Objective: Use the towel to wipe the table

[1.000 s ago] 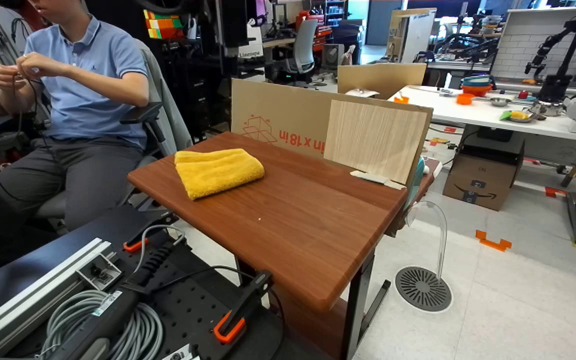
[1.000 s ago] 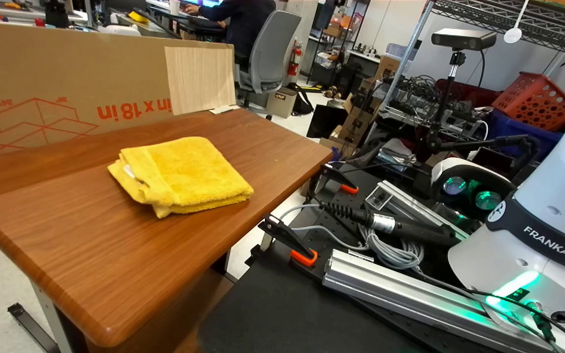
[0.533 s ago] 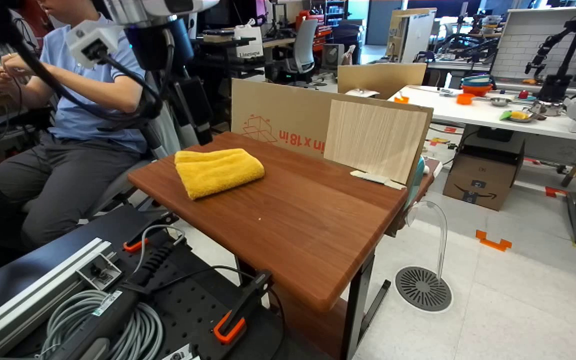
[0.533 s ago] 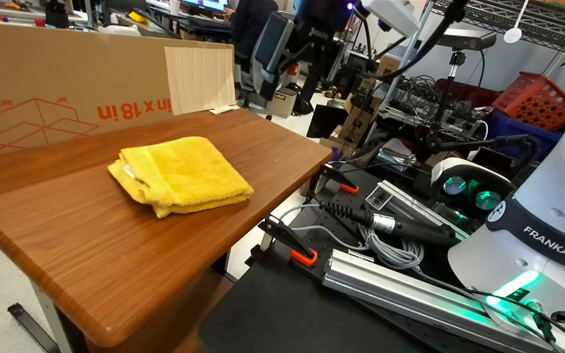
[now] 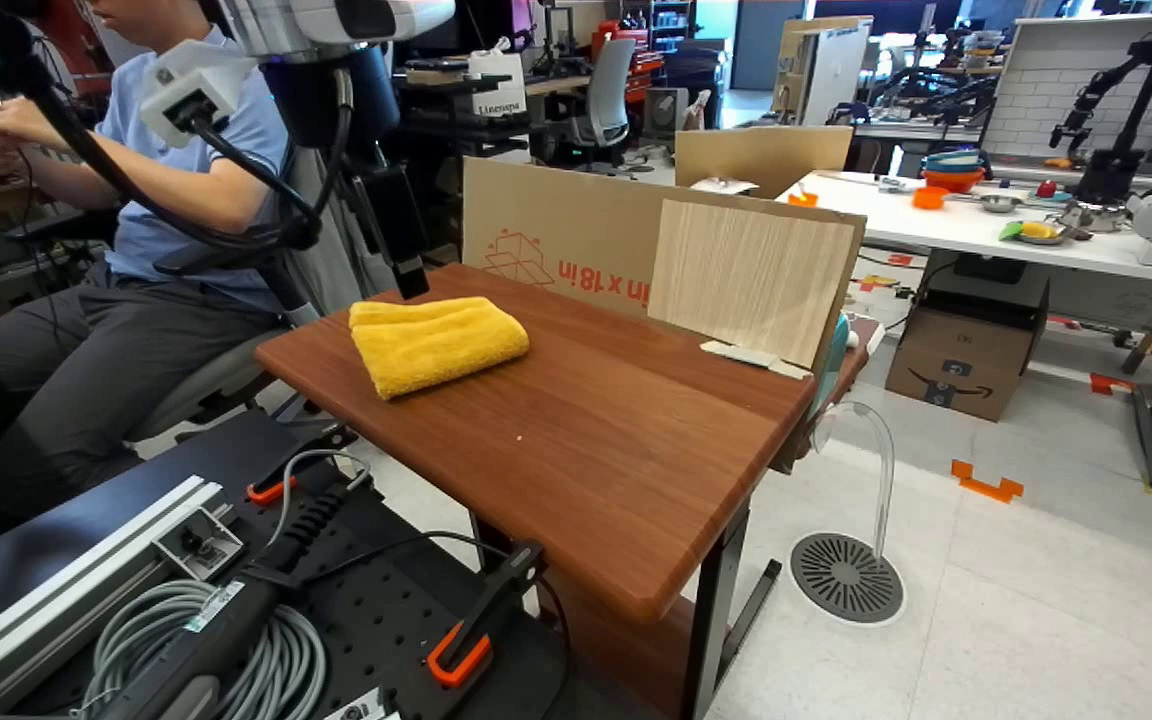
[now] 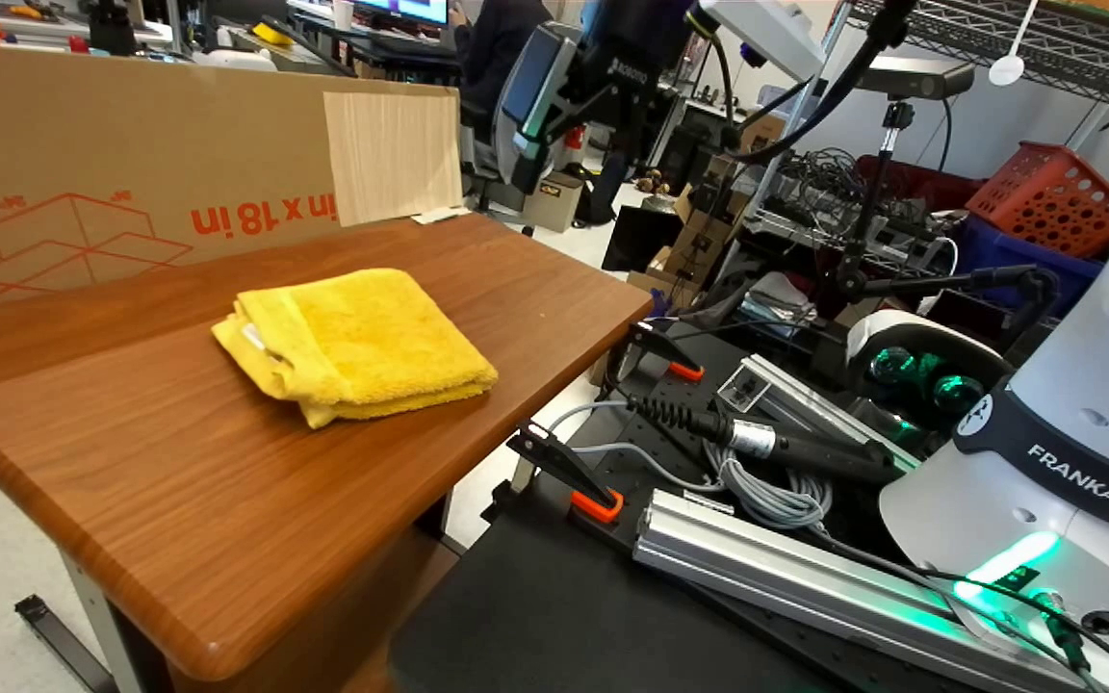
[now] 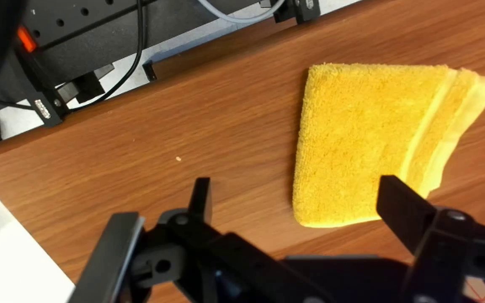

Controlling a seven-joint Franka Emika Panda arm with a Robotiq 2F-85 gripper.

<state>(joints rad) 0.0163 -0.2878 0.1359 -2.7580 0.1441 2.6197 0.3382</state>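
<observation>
White base (image 6: 944, 496), black FRANKA EMIKA band (image 6: 1084, 476); black gripper (image 7: 295, 181), cable (image 6: 858, 82).

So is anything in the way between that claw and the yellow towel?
Nothing visible. The open gripper hangs above the table, and the towel lies uncovered on it; in the wrist view, only one gripper finger overlaps the towel.

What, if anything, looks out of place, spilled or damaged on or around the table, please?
A pale speck stands out against the brown table, perhaps a crumb or mark. The towel is folded, its layers uneven at one edge. The cardboard panel reads upside down. I see no spill or damage.
</observation>
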